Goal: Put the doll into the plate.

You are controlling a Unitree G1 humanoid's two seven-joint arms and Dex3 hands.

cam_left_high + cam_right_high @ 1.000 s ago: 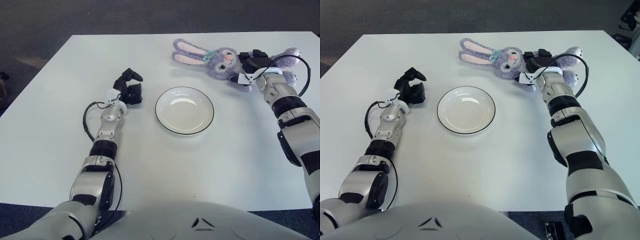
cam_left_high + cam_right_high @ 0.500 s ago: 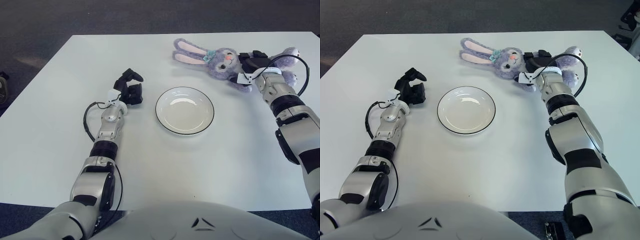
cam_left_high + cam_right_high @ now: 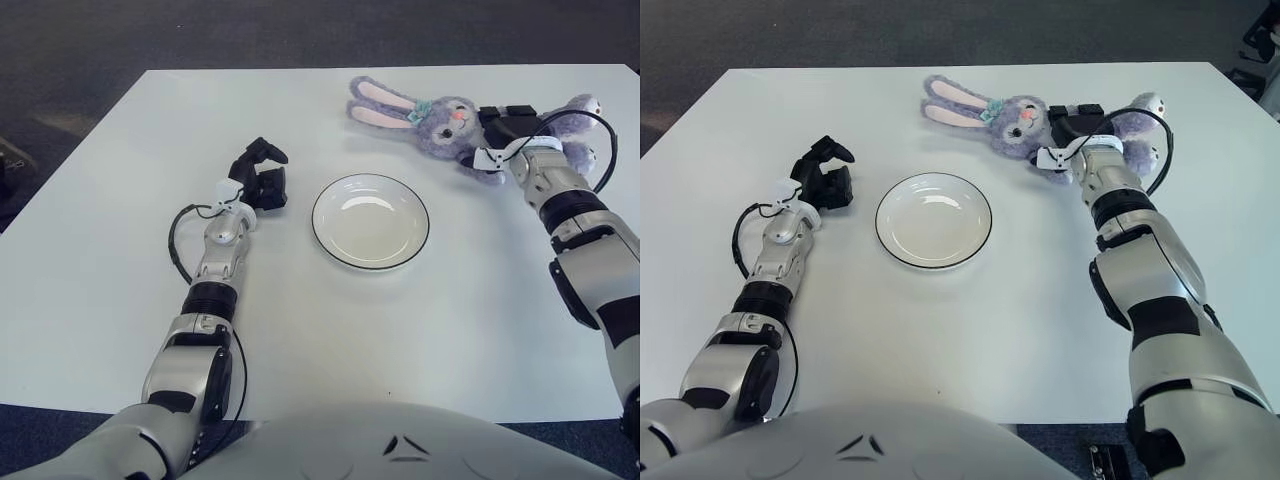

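A purple plush bunny doll (image 3: 440,118) with long pink-lined ears lies on the white table at the far right, ears pointing left. My right hand (image 3: 508,124) sits over the doll's torso with its dark fingers closed around the body, hiding the doll's middle. The white plate (image 3: 370,222) with a dark rim stands empty at the table's centre, nearer to me and to the left of the doll. My left hand (image 3: 260,180) shows just left of the plate, fingers curled and holding nothing.
The white table (image 3: 120,250) fills the view, with dark carpet beyond its far and left edges. A black cable loops by my right wrist (image 3: 605,150) and another by my left forearm (image 3: 178,245).
The doll and my right hand have stayed essentially in place. The left hand and the plate have stayed where they were.
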